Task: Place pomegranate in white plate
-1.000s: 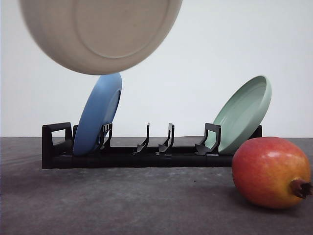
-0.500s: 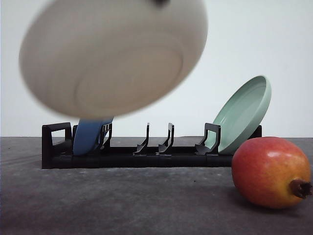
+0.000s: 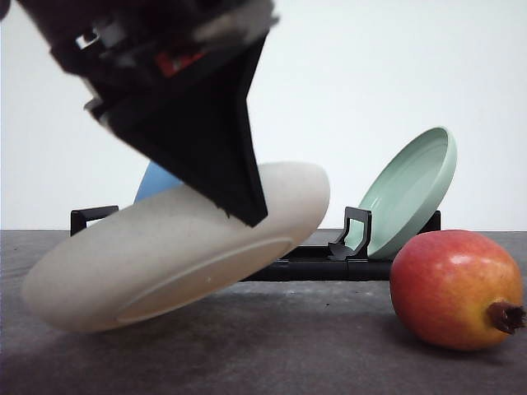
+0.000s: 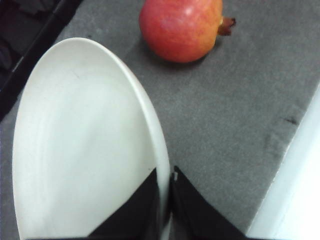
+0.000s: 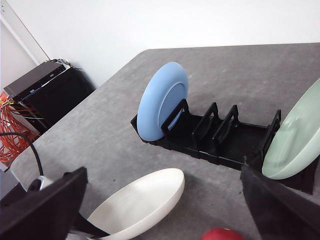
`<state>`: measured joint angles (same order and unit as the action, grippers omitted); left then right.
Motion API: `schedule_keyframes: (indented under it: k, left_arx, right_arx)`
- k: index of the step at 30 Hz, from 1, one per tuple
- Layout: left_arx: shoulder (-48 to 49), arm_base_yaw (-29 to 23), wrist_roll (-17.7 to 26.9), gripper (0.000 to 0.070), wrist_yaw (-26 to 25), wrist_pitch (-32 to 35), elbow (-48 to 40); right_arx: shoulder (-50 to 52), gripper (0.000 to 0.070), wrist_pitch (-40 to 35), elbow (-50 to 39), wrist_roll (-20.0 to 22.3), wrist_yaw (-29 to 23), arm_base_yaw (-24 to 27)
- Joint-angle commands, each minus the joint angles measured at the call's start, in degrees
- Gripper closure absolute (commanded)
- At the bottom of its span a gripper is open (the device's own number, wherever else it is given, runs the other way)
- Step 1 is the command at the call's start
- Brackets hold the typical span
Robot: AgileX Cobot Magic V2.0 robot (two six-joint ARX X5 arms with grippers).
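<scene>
While the left gripper (image 3: 240,216) pinched the rim of the white plate (image 3: 177,247) between its two black fingers (image 4: 192,212), the plate hung tilted just above the grey table (image 3: 329,346), its underside turned toward the front camera and its low edge near the surface. Beyond the gripper's tips and apart from the plate, the pomegranate (image 3: 455,289) lay on the table with its brown crown stub pointing away from the plate. Behind the gripper stood the black dish rack (image 5: 215,142), holding the blue plate (image 5: 162,101) upright at one end and the pale green plate (image 3: 412,191) leaning at the other. The right gripper's fingers (image 5: 42,210) stood wide apart, holding nothing, with the rack between and beyond them.
</scene>
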<state>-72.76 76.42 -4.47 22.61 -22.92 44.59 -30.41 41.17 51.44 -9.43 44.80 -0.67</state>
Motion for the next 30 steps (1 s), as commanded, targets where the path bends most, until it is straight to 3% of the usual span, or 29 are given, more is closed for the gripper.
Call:
schedule_keyframes:
  k: [1,13,16,18,22,23,30]
  left_arx:
    - [-1.1,0.9,0.3,0.0693,0.6,1.6,0.3]
    - [-9.5,0.9,-0.4,0.0692,-0.2,6.1,0.3]
    - [-10.5,0.9,-1.1,0.0647,-0.2,6.7,0.3]
    - [-10.5,0.9,-1.2,0.0540,-0.2,6.7,0.4]
    - [-9.9,0.8,-1.2,0.0163,0.3,6.6,0.6]
    - [-9.6,0.8,-1.1,0.0112,0.8,6.2,0.8]
    - [-3.1,0.8,-3.2,0.0098,3.8,0.2,4.2]
  right_arx:
    - [-0.2,0.0076,-0.4,1.0,-0.4,-0.1,0.0]
    - [-0.2,0.0076,-0.2,1.0,-0.5,0.0,0.0]
    - [-0.2,0.0076,0.1,1.0,-0.5,0.0,0.0]
    - [-0.2,0.0076,0.1,1.0,-0.5,0.0,0.0]
    - [-0.2,0.0076,0.1,1.0,-0.5,0.0,0.0]
    - [-0.2,0.0076,0.1,1.0,-0.5,0.0,0.0]
    - [-0.4,0.0075,1.6,1.0,-0.4,0.0,0.0]
